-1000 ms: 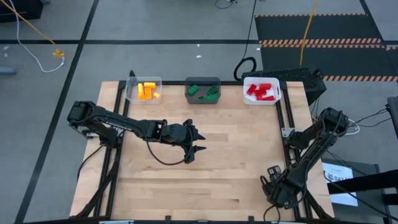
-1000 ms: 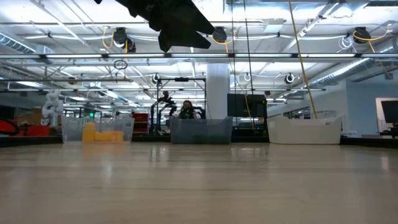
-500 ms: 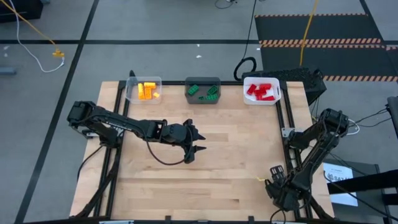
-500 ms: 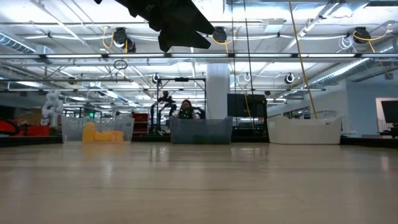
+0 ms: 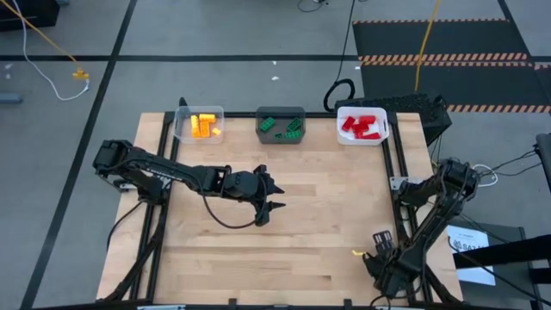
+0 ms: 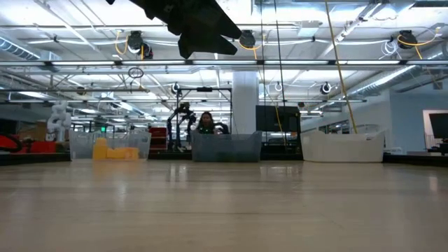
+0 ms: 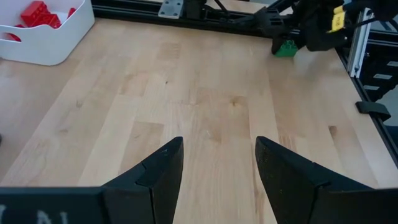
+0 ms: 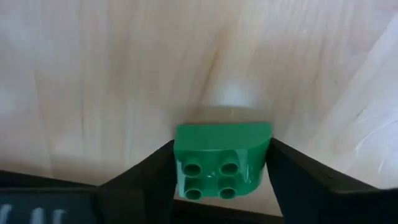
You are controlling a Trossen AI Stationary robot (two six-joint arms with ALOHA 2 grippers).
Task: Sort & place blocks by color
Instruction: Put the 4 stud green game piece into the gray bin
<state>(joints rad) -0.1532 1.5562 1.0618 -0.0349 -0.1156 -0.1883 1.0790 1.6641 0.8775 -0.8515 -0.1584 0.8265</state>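
At the desk's near right corner, the right claw has its fingers closed against both sides of a green block. The left claw hovers mid-desk, fingers spread and empty. Along the far edge, orange blocks, green blocks and red blocks lie in separate bins.

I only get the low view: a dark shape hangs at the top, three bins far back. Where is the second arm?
Observer: The right gripper is down at the near right corner of the table, outside your picture.
Operator: Has it got anything?
Observer: A green block sits on the table, with the jaws against both its sides.
Operator: What's inside the white bin?
Observer: The white bin holds red blocks.
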